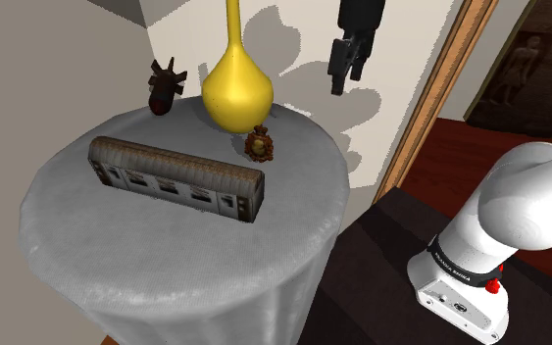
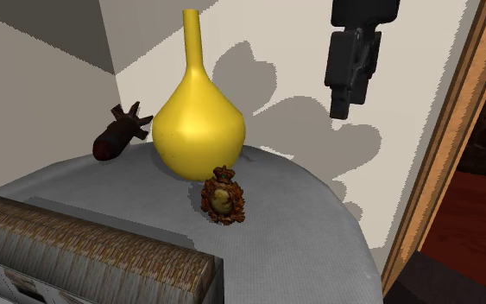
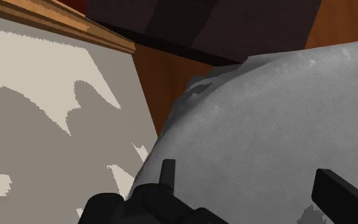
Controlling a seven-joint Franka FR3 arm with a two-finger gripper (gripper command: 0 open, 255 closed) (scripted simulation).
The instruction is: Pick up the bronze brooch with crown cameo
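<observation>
1. Gripper (image 1: 345, 80) all black, hung in the air above the far rim of a round table (image 1: 68, 225) draped in grey cloth, pointing down; fingers (image 3: 339, 194) spread wide apart in the wrist view, released, clasping nothing.
2. Well below the gripper and off toward the shoulder view's left of it, bronze brooch (image 1: 260, 145), well apart from the fingertips; propped nearly upright on the cloth, with a crown shape on top and a pale oval centre inside a dark reddish-brown frame.
3. Beyond the brooch on that same side of the gripper, yellow vase (image 1: 235, 88): round belly, long thin neck reaching above the level of the fingertips; just behind the brooch, apart from it in the second exterior view.
4. Farther still from the gripper, past the vase, dark bomb-shaped object (image 1: 164, 86) with tail fins, tilted, near the table's rim by the wall (image 1: 58, 69).
5. Low and well apart from the gripper, nearer the shoulder camera than the brooch, model train carriage (image 1: 177, 179) lying lengthwise across the cloth, weathered brown roof, grey side with windows.
6. Beneath the open fingers in the wrist view: grey cloth, beige wall crossed by shadows, wooden door frame (image 1: 438, 108).
7. At the shoulder view's lower right, white arm (image 1: 519, 206) seated on its dark stand (image 1: 381, 265).
</observation>
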